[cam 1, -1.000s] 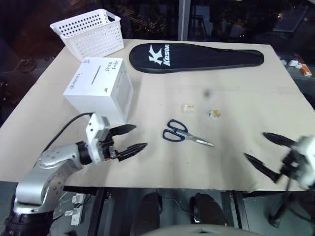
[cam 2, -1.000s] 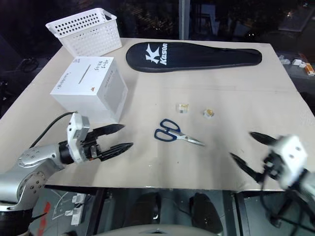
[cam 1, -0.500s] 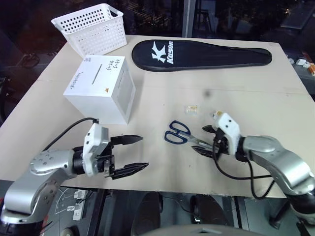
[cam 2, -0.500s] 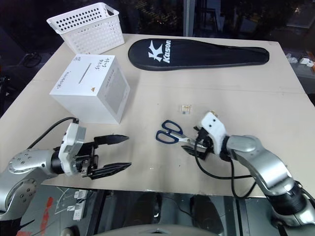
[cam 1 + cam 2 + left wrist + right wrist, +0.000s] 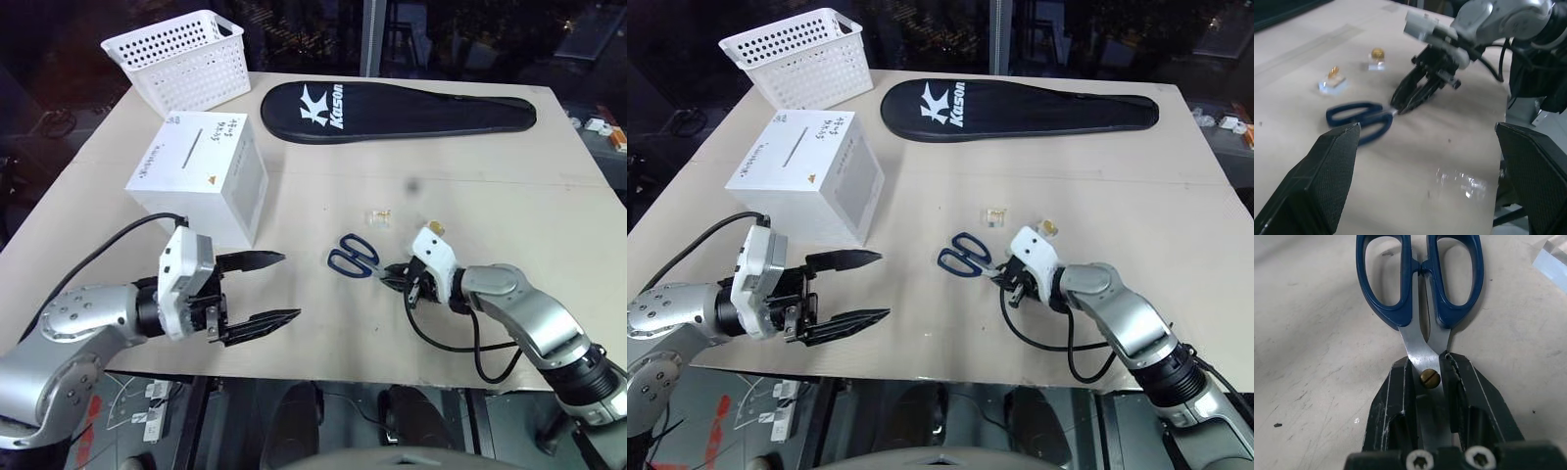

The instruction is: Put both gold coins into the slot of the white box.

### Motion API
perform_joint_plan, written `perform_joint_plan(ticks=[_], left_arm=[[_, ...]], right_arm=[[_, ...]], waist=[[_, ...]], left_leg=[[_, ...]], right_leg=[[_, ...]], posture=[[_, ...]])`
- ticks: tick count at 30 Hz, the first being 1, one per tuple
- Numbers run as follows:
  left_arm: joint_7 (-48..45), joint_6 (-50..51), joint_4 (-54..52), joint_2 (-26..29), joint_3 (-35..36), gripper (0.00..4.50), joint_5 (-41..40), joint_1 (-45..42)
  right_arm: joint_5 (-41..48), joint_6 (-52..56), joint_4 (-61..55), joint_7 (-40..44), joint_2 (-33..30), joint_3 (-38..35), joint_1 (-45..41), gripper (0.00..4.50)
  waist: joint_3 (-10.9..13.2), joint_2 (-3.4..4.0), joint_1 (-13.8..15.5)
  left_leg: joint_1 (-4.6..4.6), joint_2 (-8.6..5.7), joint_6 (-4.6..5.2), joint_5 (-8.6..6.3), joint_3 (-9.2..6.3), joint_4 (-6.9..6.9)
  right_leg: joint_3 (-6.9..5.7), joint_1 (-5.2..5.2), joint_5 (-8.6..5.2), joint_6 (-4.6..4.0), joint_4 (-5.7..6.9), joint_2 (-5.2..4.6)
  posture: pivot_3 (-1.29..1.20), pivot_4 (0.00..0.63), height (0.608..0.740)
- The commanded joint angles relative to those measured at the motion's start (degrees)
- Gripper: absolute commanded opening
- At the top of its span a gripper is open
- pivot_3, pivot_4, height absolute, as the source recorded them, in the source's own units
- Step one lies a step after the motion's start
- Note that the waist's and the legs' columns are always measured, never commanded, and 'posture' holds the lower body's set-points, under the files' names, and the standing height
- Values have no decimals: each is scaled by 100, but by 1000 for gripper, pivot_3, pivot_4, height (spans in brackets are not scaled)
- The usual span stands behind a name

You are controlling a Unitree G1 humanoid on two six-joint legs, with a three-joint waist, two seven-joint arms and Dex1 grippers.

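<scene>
Nearest me, L hand (image 5: 263, 289) hovers over the front edge of the tabletop (image 5: 509, 196), fingers spread wide, nothing in them. At about 3 o'clock from it, R hand (image 5: 1004, 279) is down on the scissors (image 5: 355, 258); wrist view shows both fingers pinched against the blades right at the pivot screw, so I read it as closed on the scissors, handles pointing away from the hand.

Just past the scissors sit two small clear blocks, each w/ a gold coin on top: one (image 5: 381, 214) at roughly 12 o'clock from the handles, the other (image 5: 434, 228) at about 2 o'clock, close behind the R wrist. Neither coin is picked up. White box (image 5: 201, 176) stands at 11 o'clock from the L hand, slot on top facing up, nothing going in.

Progress, as I judge it: no coin looks posted, both still to do. Gripping the scissors looks off-task, or clearing them aside.

Room: the mid tabletop betw. box and coins is bare, good lane for carrying. Front edge is close under both hands, so little margin there. Far side holds the black racket case (image 5: 397, 106) and the perforated basket (image 5: 181, 59) at the far L corner, well clear of the box.
</scene>
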Motion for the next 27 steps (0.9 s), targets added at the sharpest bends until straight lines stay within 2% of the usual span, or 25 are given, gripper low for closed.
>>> perform_joint_plan(ticks=[1, 4, 6, 8, 11, 14, 20, 22, 23, 25, 27], left_arm=[[168, 136, -223, 32, -89, 4500, -260, -248], [296, 249, -199, -76, -329, 4500, -402, -522], [359, 240, -85, -244, -622, 4500, -367, -750], [571, 284, 116, -500, -812, 4500, -383, -1001], [815, 337, 275, -795, -985, 4500, -383, -1258], [826, 308, 369, -940, -1166, 4500, -286, -1396], [592, 100, 757, -1082, -1465, 4500, -3, -1692], [504, 37, 844, -1100, -1487, 4500, 56, -1743], [455, -2, 892, -1098, -1479, 4500, 84, -1747], [360, -74, 983, -1088, -1440, 4500, 147, -1719], [294, -132, 1030, -1068, -1395, 4500, 204, -1655]], right_arm=[[424, -55, -621, 295, -313, -663, 567, 313], [987, 201, -1444, 375, -647, -1721, 1278, 313], [1287, 531, -2167, 461, -904, -2949, 2294, 313], [1338, 846, -2542, 288, -901, -4040, 3050, 313], [1262, 1169, -2508, -142, -755, -4905, 3522, 313], [859, 1079, -2238, -485, -821, -5027, 3697, 313], [134, 1055, -132, -1311, -743, -3959, 2416, 313], [191, 1015, 238, -1274, -667, -3885, 2103, 1370], [147, 963, 304, -1254, -704, -3820, 2045, 1655], [149, 890, 150, -1095, -856, -3799, 2106, 2669], [258, 913, -225, -973, -964, -3970, 2210, 3469]], waist=[[1, 0, 58], [5, 5, 79], [11, 21, 116], [7, 15, 127], [4, 7, 84], [4, 7, -15], [5, 9, -118], [2, 7, -119], [2, 4, -130], [2, 4, -135], [2, 5, -135]], left_leg=[[-3, -3, 0, 0, -6, 0], [-14, -14, 0, 0, -16, -1], [-12, -14, 0, 0, -13, -1], [-7, -22, 0, 0, -19, -4], [-4, -17, 0, 0, -20, -2], [1, -15, 1, 1, -14, 4], [2, -15, 2, 2, -4, 26], [-2, -18, 2, 1, -4, 25], [-1, -17, 2, 1, -6, 23], [-7, -16, 2, 1, -4, 22], [-6, -16, 2, 1, -3, 19]], right_leg=[[-6, 0, 0, 0, 0, -3], [-16, 1, -2, 3, -4, -12], [-13, 1, -2, 3, -2, -12], [-18, 6, -8, 12, -2, -17], [-16, 9, -7, 12, 1, -7], [-6, 9, -6, 15, 3, -4], [8, 10, -6, 25, 9, 0], [10, 8, -1, 16, 8, -1], [9, 11, -1, 15, 7, 0], [10, 6, -1, 16, 4, 2], [12, 7, -1, 16, 3, 1]], posture=[[0, 150, 740], [0, 150, 740], [0, 150, 740], [0, 150, 740], [0, 150, 740], [0, 150, 740], [0, 150, 740], [0, 150, 740], [0, 150, 740], [0, 150, 740], [0, 150, 740]])
